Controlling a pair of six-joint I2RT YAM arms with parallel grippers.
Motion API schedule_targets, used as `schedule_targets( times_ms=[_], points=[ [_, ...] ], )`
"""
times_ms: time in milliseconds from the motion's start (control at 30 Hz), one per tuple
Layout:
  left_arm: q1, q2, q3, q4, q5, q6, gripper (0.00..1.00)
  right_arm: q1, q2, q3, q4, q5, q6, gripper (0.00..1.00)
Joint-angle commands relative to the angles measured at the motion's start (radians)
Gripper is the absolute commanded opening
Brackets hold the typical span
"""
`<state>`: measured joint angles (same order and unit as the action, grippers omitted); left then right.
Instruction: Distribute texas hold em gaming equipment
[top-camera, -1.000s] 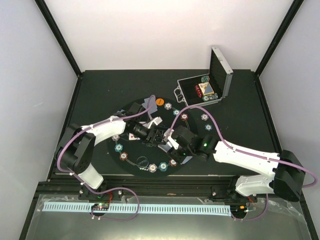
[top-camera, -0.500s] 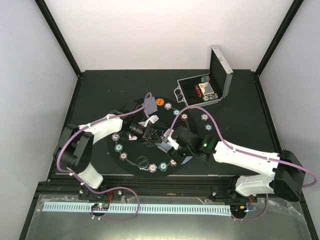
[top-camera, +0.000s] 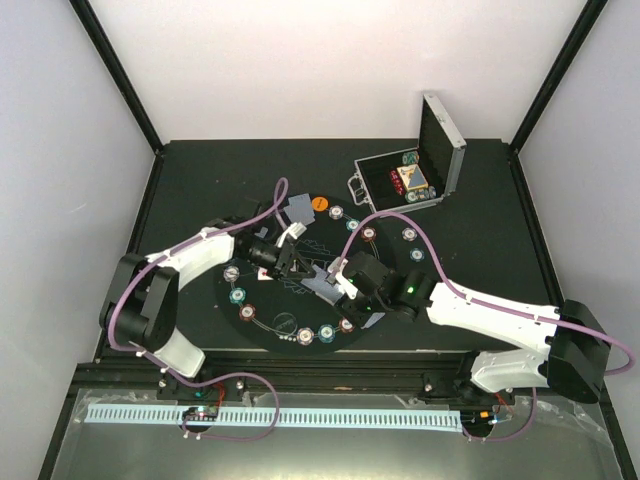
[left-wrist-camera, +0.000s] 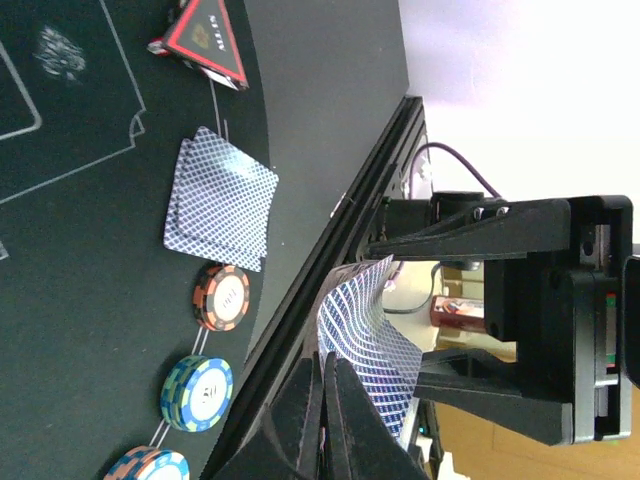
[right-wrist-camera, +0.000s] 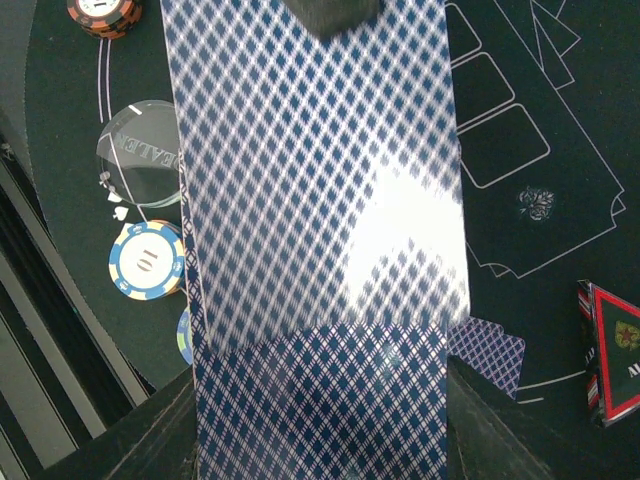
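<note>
Hands meet over the black mat on the counter. On the left, the left hand is pinched together on the end of the top card, which bows upward. The card stack hangs above the mat between both arms. The right hand is clamped across the stack's other end. Lying on the mat: two face-down cards, red triangle marker, red-brown chip, teal chip.
</note>
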<state>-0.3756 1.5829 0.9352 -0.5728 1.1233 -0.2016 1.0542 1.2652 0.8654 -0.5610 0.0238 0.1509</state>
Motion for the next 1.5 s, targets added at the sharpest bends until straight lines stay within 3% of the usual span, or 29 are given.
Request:
schedule_targets(
  times_ms=[0, 233, 367, 600, 800, 1167, 1467],
  points=[
    [0.050, -0.051, -0.016, -0.003, -0.032, 0.013, 0.02, 0.004, -0.019, -0.002, 0.030, 0.020, -0.002, 0.56],
    [0.134, -0.097, 0.002, -0.012, -0.162, 0.019, 0.02, 0.004, -0.023, -0.006, 0.028, 0.039, 0.017, 0.55],
    [0.131, -0.135, 0.082, -0.020, -0.434, 0.084, 0.01, 0.004, -0.035, -0.012, 0.035, 0.053, 0.038, 0.55],
    [0.016, -0.102, 0.185, 0.087, -0.911, 0.375, 0.02, 0.004, -0.067, -0.032, 0.049, 0.072, 0.048, 0.55],
    [-0.146, -0.040, 0.128, 0.295, -1.226, 0.677, 0.01, 0.003, -0.081, -0.046, 0.064, 0.070, 0.053, 0.55],
    [-0.250, 0.031, -0.093, 0.702, -1.472, 1.021, 0.02, 0.002, -0.096, -0.051, 0.070, 0.073, 0.050, 0.55],
    [-0.316, 0.051, -0.207, 0.793, -1.448, 1.082, 0.03, 0.003, -0.107, -0.054, 0.076, 0.064, 0.048, 0.55]
  ],
)
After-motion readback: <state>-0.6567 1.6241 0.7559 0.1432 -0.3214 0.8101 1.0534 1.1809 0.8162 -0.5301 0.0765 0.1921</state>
